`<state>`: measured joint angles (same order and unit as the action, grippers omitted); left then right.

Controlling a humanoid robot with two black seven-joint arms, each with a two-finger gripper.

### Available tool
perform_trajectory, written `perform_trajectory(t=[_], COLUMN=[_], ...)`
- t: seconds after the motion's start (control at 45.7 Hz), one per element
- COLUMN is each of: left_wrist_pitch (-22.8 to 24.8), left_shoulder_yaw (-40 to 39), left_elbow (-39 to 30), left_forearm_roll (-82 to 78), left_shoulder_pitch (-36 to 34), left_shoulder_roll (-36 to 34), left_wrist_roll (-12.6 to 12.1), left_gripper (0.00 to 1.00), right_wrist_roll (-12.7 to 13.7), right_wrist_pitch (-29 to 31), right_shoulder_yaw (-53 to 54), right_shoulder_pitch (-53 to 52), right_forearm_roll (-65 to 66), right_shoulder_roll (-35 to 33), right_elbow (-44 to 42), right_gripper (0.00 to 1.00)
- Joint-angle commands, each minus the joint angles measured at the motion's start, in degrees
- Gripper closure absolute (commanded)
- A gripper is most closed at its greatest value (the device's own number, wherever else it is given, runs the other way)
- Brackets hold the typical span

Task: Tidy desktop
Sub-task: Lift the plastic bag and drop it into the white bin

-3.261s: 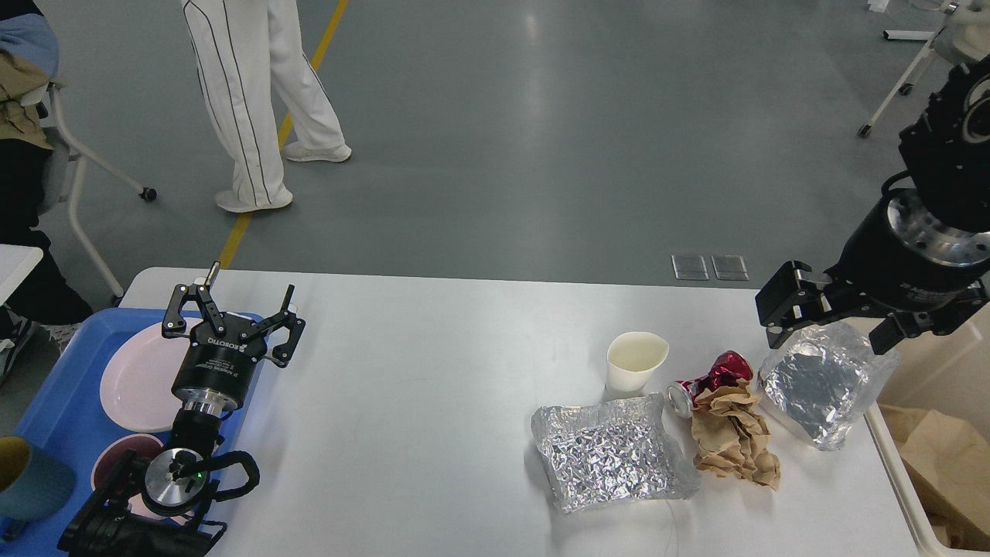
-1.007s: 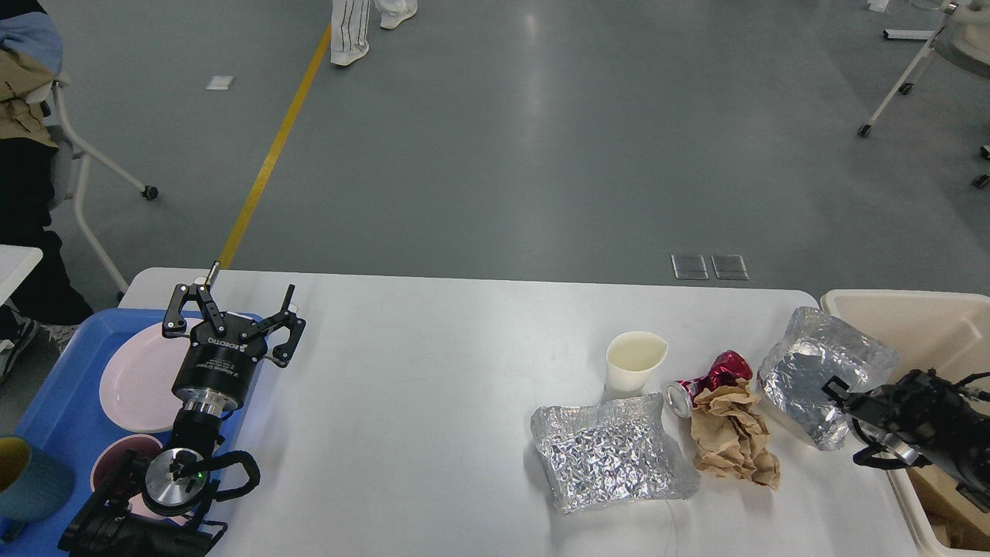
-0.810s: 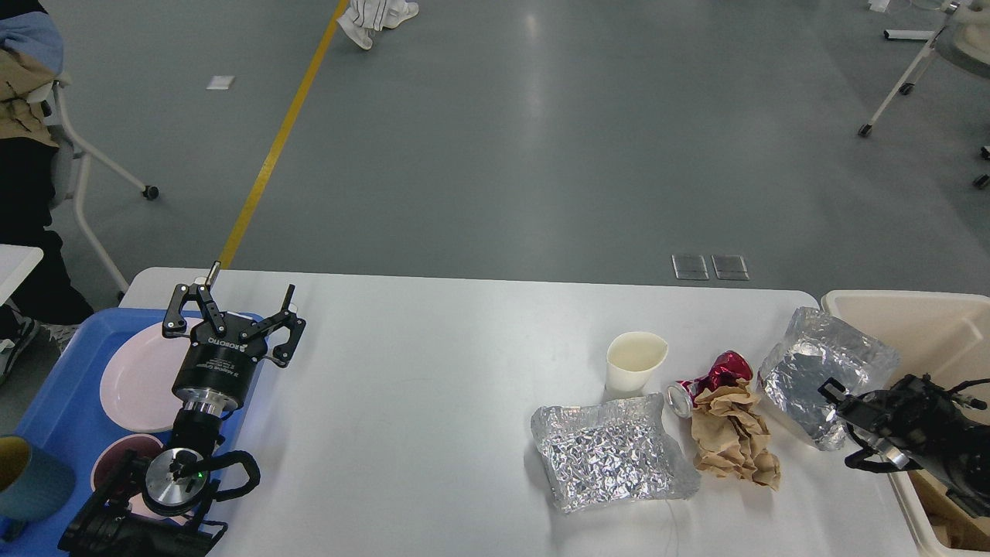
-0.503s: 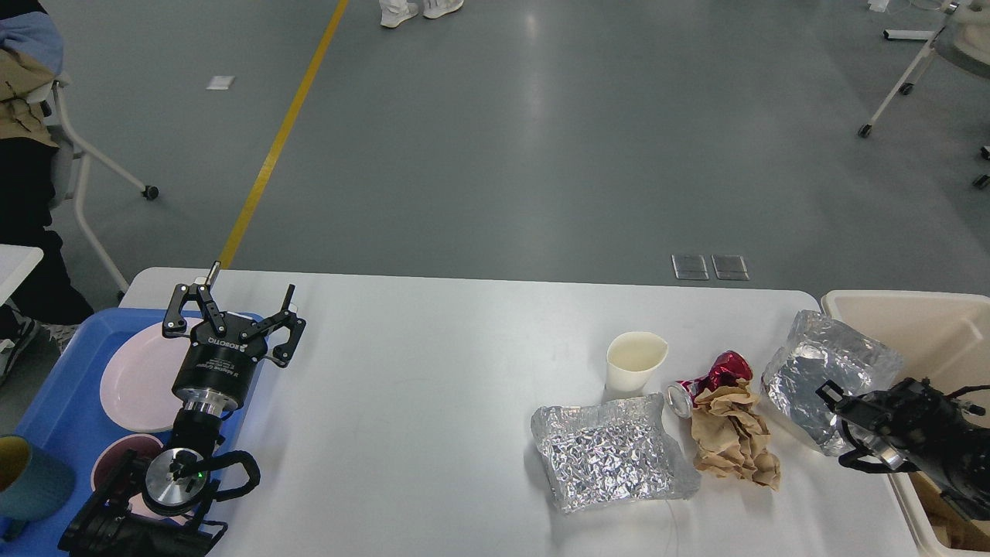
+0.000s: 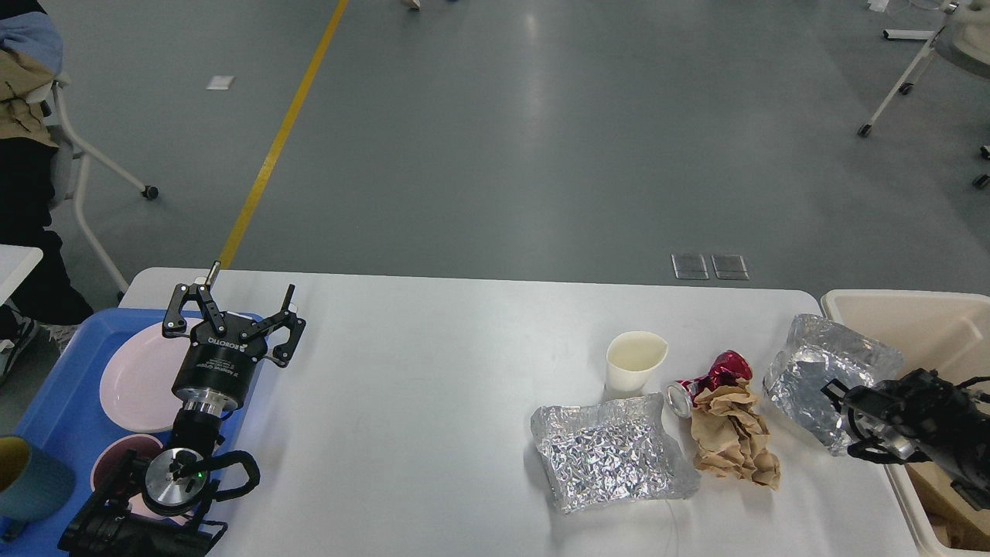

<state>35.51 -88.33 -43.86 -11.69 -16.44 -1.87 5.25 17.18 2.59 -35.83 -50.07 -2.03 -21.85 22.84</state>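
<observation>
With the right end effector (image 5: 843, 418) (grip unreadable) at the foil box (image 5: 827, 371), lower right, the box could be crushed or dropped onto the tabletop (image 5: 433, 402).

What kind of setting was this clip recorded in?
Probably an indoor robotics lab or test hall: a wide grey floor with a yellow line, wheeled chair legs, and a staged desktop of litter beside a beige bin.

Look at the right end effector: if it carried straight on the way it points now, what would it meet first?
The right end effector points left, at the crumpled foil container directly ahead; it may already touch, depth is unclear.
</observation>
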Motion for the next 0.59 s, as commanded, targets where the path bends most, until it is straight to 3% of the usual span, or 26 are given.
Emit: perform_trajectory(t=[0.0,0.197,0.372,0.569], left_wrist_pitch=[0.0,0.0,0.0,0.0], left_shoulder_yaw=[0.0,0.0,0.0,0.0], left_elbow=[0.0,0.0,0.0,0.0], left_forearm_roll=[0.0,0.0,0.0,0.0], left_shoulder_pitch=[0.0,0.0,0.0,0.0], left_shoulder_roll=[-0.1,0.0,0.0,0.0], left_wrist_roll=[0.0,-0.1,-0.1,-0.1], left_gripper=[0.04,0.04,0.04,0.04], right_wrist_roll=[1.8,5.4,5.1,4.7], right_wrist_pitch=[4.1,8.0,10.5,20.4], right_shoulder_yaw=[-0.3,-7.7,-21.3,-32.4], right_shoulder_pitch=[-4.6,-17.0,-30.1,-46.9], right_forearm_roll=[0.2,0.7,0.1,-2.9], right_shoulder_roll=[-4.3,-10.0,-10.1,-10.1], right_elbow=[4.7,17.0,26.9,37.8], right_gripper=[1.0,1.0,1.0,1.0])
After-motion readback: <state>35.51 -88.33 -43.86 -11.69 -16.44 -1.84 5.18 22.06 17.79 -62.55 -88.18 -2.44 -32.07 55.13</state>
